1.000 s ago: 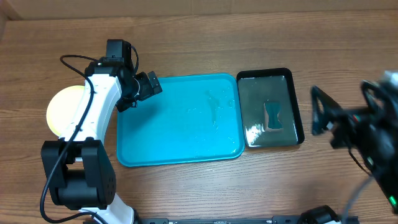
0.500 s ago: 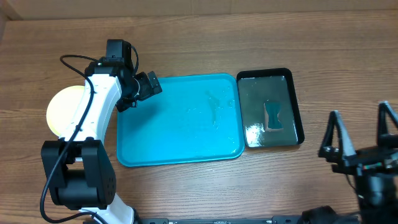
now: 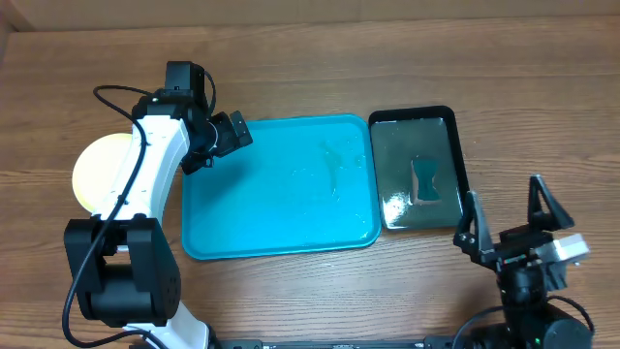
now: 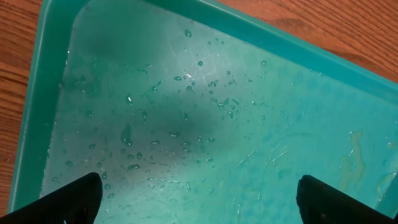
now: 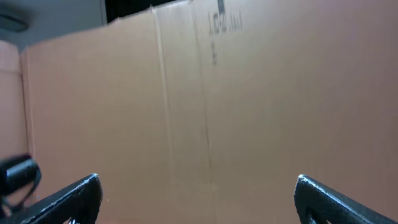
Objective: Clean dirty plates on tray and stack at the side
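Far left, on the wooden table [image 3: 320,58]: pale yellow round plastic plate [image 3: 97,173], partly hidden by the left arm [image 3: 155,165] — whether others lie beneath it cannot be told. Left gripper [image 3: 219,142]: over the far-left corner of the large turquoise rectangular plastic tray [image 3: 291,204], fingers spread wide, holding nothing; tray floor wet. Just right of it: glossy black rectangular tray [image 3: 466,174], small teal waisted piece [image 3: 424,182] inside. Near right: right gripper [image 3: 505,199], fingers spread wide — empty.
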`<state>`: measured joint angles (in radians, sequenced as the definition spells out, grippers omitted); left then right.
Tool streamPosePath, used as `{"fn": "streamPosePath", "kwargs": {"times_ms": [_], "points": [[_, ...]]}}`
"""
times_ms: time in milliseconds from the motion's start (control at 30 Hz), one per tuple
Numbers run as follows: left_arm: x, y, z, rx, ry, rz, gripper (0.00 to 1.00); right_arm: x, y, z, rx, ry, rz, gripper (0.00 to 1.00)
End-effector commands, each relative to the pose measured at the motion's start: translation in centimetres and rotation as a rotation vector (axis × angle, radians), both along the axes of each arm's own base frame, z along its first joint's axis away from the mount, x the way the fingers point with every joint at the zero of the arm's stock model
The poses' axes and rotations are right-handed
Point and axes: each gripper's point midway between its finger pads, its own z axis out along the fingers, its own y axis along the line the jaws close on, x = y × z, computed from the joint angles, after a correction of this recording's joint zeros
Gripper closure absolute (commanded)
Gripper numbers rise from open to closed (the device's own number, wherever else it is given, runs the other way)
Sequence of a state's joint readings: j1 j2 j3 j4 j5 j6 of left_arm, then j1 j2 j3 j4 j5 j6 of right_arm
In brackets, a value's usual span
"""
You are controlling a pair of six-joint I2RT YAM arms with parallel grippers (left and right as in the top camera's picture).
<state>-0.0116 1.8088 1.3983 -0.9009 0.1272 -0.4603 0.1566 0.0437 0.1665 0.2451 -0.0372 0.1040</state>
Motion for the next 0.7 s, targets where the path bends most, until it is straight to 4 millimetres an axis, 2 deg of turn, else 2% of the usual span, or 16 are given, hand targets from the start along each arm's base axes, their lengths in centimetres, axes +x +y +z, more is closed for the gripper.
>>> {"fn": "streamPosePath", "kwargs": {"times_ms": [0,300,500,667], "points": [[-0.1,0.0,-0.2,0.009,0.004,-0.018,0.0,0.4,0.0,-1.9,-0.007,0.018,-0.001,0.0],[-0.1,0.1,-0.2,0.009,0.004,-0.017,0.0,1.9,-0.3,-6.5,-0.021,0.111,-0.023,0.0],[-0.1,0.1,-0.2,0.009,0.004,-0.018,0.0,2.7,-0.3,-9.6,-0.041,0.239,-0.03,0.0],[-0.1,0.1,-0.2,0.009,0.004,-0.018,0.0,3.1,-0.2,-13.5,-0.061,0.399,-0.028,0.0]]}}
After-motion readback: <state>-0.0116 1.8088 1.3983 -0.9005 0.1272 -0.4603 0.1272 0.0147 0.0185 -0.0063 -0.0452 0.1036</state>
